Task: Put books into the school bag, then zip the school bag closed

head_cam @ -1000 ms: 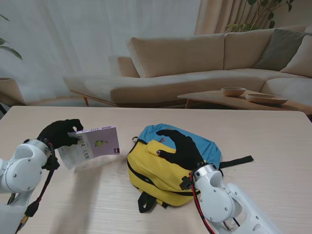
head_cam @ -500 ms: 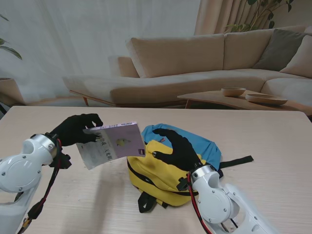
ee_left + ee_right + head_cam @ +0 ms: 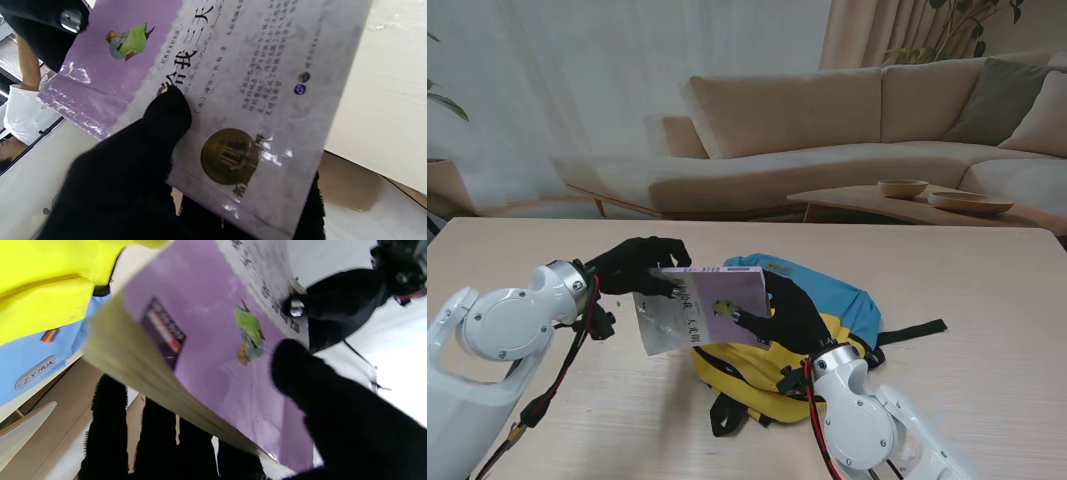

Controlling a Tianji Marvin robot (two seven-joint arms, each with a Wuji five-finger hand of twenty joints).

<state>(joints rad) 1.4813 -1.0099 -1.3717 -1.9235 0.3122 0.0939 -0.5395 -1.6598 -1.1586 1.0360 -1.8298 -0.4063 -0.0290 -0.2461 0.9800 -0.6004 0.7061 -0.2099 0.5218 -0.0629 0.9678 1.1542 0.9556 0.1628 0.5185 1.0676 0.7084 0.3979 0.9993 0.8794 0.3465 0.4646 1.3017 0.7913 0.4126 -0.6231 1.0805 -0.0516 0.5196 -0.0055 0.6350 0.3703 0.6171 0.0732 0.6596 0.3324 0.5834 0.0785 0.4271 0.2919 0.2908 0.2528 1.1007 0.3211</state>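
Note:
My left hand (image 3: 637,268) is shut on a purple and white book (image 3: 707,305), thumb on the cover (image 3: 250,83), and holds it tilted in the air over the left part of the school bag. The bag (image 3: 847,305), yellow in front and blue behind, lies on the table near the middle. My right hand (image 3: 792,315) is raised above the bag at the book's right edge. In the right wrist view its thumb (image 3: 300,373) lies on the purple cover (image 3: 206,340) and its fingers sit under the page edge. The bag's opening is hidden behind the book.
A black strap (image 3: 917,330) trails from the bag to the right, and another loop (image 3: 724,412) lies at its near side. The wooden table (image 3: 987,300) carries nothing else that I can make out. A sofa and a low table with bowls stand beyond it.
My left hand has carried the book rightward from the left of the table to above the bag. My right hand has shifted a little over the bag and met the book's right edge.

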